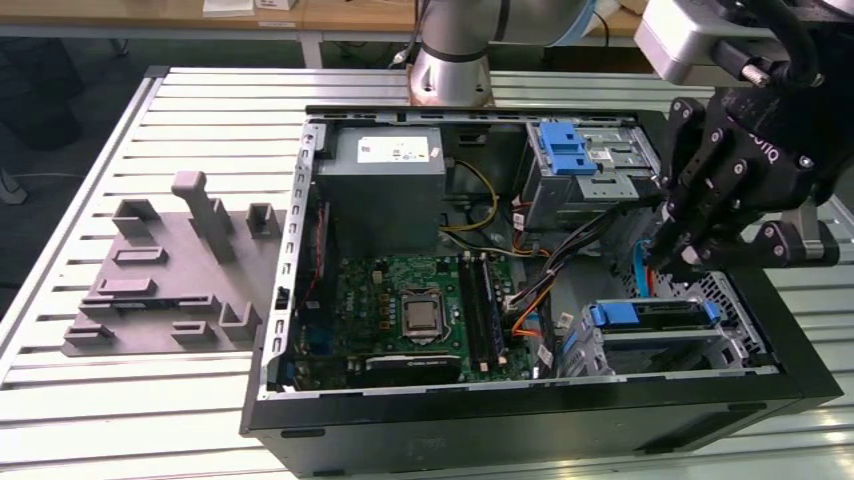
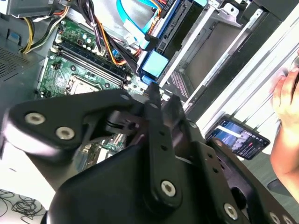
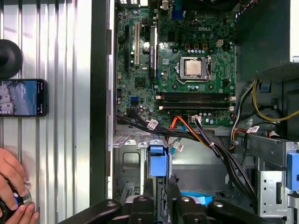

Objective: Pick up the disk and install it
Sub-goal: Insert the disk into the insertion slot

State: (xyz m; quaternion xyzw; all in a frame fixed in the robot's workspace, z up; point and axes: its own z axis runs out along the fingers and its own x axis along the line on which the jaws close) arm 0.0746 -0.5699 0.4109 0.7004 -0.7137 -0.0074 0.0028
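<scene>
Disk placement first: from the exterior view I read it standing on edge in the metal drive bay at the corner of the open computer case, towards the exterior view's right, with its blue carrier end facing the motherboard. In the first wrist view that blue end shows just beyond my gripper, and the second wrist view puts the same blue block just ahead of the gripper.

In the exterior view the gripper hangs right over the bay, lined up with the disk's thin edge. I cannot tell whether the claw is open or closed, nor whether it has any contact with the disk.

My judgement on handling: the disk is a stiff metal slab, fairly heavy for its size, with smooth faces that could slip under a light pinch. It should tolerate a firm squeeze but not a knock or a twist against the bay rails. I would take it across the two broad faces near the middle. The blue plastic carrier looks like the weak part, likely to flex. Orange and black cables run close beside the bay and could snag.

A person's hand and a phone rest on the slatted table outside the case.
</scene>
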